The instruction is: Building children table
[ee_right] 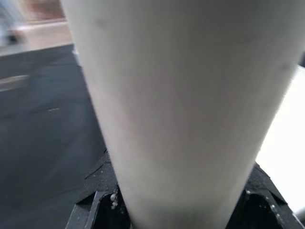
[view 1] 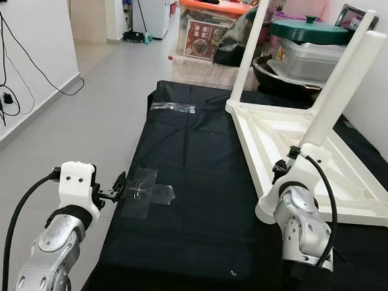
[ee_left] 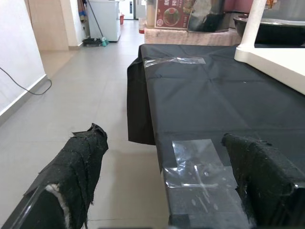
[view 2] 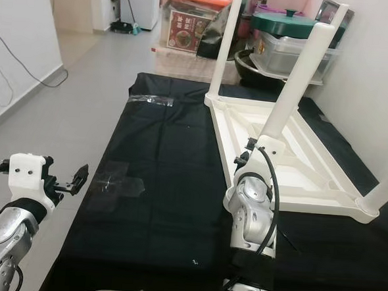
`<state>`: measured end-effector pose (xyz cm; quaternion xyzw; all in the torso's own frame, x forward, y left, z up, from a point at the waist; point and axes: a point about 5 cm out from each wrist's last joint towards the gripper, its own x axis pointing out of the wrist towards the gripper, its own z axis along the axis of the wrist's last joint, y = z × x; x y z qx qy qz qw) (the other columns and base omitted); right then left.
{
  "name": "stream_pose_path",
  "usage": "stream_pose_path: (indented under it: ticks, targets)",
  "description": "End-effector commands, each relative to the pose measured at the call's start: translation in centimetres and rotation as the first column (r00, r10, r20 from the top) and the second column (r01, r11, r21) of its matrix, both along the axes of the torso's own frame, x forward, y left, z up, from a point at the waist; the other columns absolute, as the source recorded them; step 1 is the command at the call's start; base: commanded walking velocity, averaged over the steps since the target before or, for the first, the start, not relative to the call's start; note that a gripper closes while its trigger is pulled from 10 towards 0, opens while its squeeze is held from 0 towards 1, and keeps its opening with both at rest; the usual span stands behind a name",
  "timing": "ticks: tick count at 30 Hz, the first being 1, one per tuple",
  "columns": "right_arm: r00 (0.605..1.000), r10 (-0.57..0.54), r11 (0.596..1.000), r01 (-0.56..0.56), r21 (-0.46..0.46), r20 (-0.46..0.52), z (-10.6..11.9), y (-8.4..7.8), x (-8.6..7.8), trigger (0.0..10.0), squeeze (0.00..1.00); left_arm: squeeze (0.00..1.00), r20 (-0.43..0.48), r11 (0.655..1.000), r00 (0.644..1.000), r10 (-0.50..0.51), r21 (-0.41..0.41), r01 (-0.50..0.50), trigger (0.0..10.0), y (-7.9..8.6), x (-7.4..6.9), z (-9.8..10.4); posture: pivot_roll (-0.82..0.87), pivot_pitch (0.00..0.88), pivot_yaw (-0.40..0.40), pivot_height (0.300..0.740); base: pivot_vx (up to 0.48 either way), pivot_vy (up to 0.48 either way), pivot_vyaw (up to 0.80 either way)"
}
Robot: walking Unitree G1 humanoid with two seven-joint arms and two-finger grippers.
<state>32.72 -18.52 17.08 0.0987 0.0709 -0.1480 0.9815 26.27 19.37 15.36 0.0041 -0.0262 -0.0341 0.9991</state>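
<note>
A white children's table (view 1: 350, 169) lies upside down on the right half of a black-covered work surface (view 1: 198, 185). Two white legs stand up at its far corners. My right gripper (view 1: 290, 166) is shut on another white leg (view 1: 343, 82), held upright over the tabletop's near left corner; in the right wrist view this leg (ee_right: 176, 109) stands between the fingers (ee_right: 95, 205). My left gripper (view 1: 116, 187) hovers open at the cover's left edge, its fingers (ee_left: 78, 162) apart over a clear tape patch (ee_left: 195, 162), holding nothing.
Storage boxes (view 1: 208, 27), a green-lidded container (view 1: 310, 30) and a dark pan (view 1: 277, 75) crowd the far end. A second tape strip (view 1: 173, 107) lies on the cover. A tiled floor (view 1: 98, 100) runs along the left, with cables (view 1: 6, 94) on the wall.
</note>
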Motion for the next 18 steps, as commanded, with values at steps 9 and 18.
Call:
stream_pose_path:
  ticks: [9, 18]
  targets:
    - [0.376, 0.844, 0.399, -0.917, 0.02, 0.382, 2.0, 8.4, -5.2, 0.0, 0.0, 0.0, 0.004, 1.0, 1.0, -0.021, -0.002, 0.021, 10.0, -0.5, 0.4, -0.1, 0.08, 0.0, -0.11, 0.74, 0.0, 0.0, 0.0]
    - [0.44, 0.871, 0.467, -0.879, -0.092, 0.22, -0.2, 7.9, -2.9, 10.0, 0.0, 0.0, 0.013, 1.0, 1.0, -0.027, 0.003, 0.027, 10.0, -0.6, 0.4, 0.1, 0.09, 0.0, -0.119, 0.74, 0.0, 0.0, 0.0]
